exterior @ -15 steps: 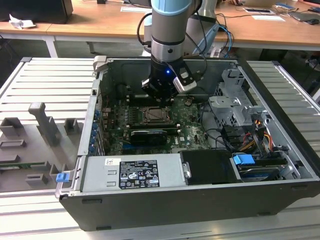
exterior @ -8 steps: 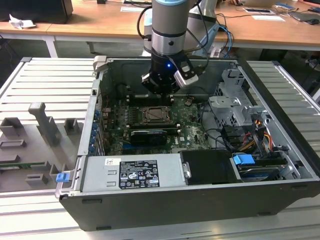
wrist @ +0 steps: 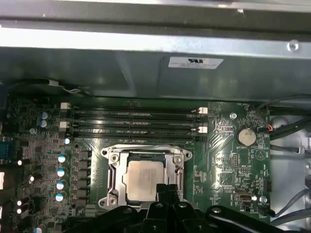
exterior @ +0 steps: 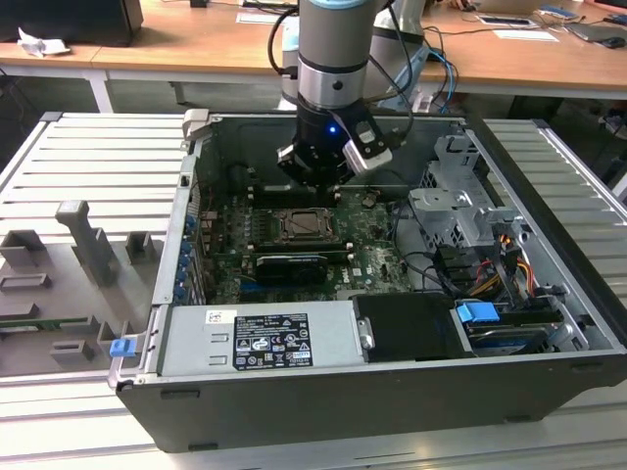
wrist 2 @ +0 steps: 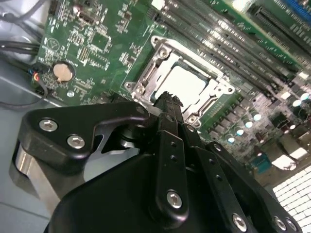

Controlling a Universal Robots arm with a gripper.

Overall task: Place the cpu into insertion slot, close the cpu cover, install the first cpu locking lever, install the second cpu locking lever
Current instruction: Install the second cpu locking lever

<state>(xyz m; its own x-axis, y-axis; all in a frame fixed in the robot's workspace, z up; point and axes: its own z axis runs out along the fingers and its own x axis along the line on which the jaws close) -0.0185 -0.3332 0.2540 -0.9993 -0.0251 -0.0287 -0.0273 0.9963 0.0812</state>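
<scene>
The cpu (wrist: pixel 145 178) lies flat in the insertion slot (exterior: pixel 297 227) on the green motherboard, its pale metal face up; it also shows in the second wrist view (wrist 2: pixel 187 83). The cpu cover (wrist: pixel 114 171) lies down around the chip as a silver frame (wrist 2: pixel 148 77), with the chip showing through its window. My gripper (wrist: pixel 166 188) hovers just above the edge of the socket, over the chip's corner, and its black fingertips (wrist 2: pixel 167 101) are pressed together with nothing between them. In the exterior view the gripper (exterior: pixel 318 181) hangs inside the open case, over the socket's far side.
Long black memory slots (wrist: pixel 136 121) run beside the socket, and a coin battery (wrist: pixel 247 137) sits on the board. A long black card (exterior: pixel 286 266) lies nearer the camera. The power supply (exterior: pixel 260 338), drive cage (exterior: pixel 456 206) and cables (exterior: pixel 441 264) crowd the case, with walls all around.
</scene>
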